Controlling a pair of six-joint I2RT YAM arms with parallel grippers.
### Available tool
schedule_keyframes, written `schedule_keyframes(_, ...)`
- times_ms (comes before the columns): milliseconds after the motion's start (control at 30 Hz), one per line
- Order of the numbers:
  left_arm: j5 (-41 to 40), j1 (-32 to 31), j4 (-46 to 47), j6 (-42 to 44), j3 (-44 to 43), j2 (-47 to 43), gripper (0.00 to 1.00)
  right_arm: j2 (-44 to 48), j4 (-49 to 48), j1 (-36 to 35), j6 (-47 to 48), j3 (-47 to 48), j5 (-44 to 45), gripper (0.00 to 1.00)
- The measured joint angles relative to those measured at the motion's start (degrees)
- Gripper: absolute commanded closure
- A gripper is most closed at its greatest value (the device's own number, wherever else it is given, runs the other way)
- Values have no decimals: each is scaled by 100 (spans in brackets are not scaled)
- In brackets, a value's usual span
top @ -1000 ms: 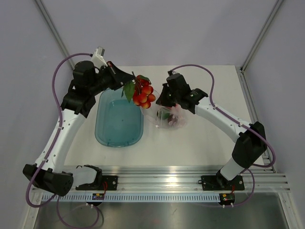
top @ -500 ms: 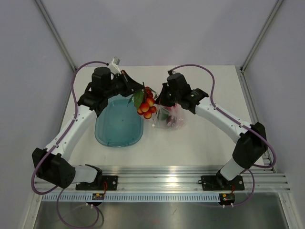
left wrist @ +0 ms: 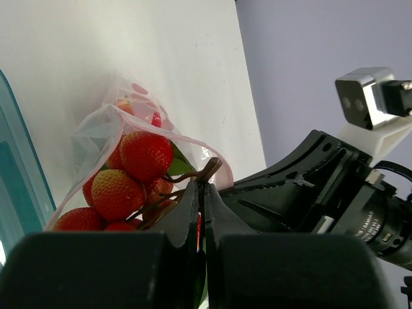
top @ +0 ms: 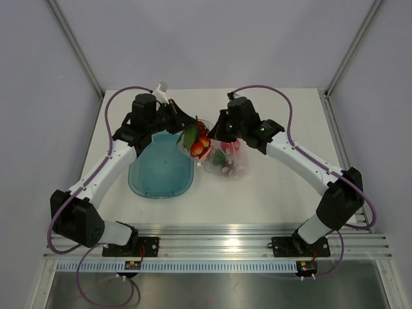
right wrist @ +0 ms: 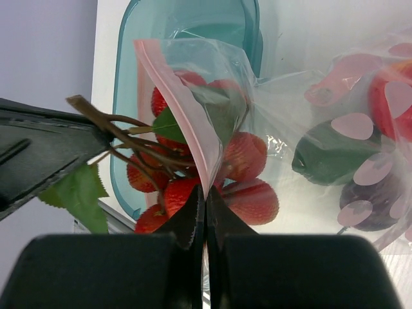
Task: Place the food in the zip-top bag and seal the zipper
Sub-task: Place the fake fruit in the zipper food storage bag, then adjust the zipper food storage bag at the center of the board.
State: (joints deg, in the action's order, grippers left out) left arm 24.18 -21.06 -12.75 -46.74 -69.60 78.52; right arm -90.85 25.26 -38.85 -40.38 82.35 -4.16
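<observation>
Since the earlier frame our left gripper (top: 187, 125) carried the food (top: 198, 144) from over the teal tray (top: 158, 179) into the zip-top bag (top: 230, 165) mouth. Left wrist: we see its fingers (left wrist: 184, 215) pinching the stem. Right wrist: our right gripper (right wrist: 205, 193) clamps the zipper (right wrist: 177, 103), fruits behind it.

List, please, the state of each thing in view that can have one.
zip-top bag: open at the mouth.
zipper: unsealed.
red fruit bunch: hanging by its stem, partly inside the bag's mouth.
left pincer: shut on the bunch's stem.
right pincer: shut on the zipper at the bag's edge.
</observation>
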Motion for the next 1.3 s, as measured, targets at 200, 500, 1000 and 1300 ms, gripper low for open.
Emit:
schedule_keyframes(200,-81,-240,-146,236,-11,304,100,4,-17,0,-11,0,-7,100)
schedule_keyframes(500,-352,-592,-951,962,-761,940,4,22,87,-4,-59,-2,-2,100)
schedule_keyframes(1000,-1412,-809,-3171,2765,-2092,-439,19,542,472,-9,219,-162,413,100)
schedule_keyframes(1300,-1661,-769,-2924,2542,96,-629,20,684,597,-11,319,-422,516,100)
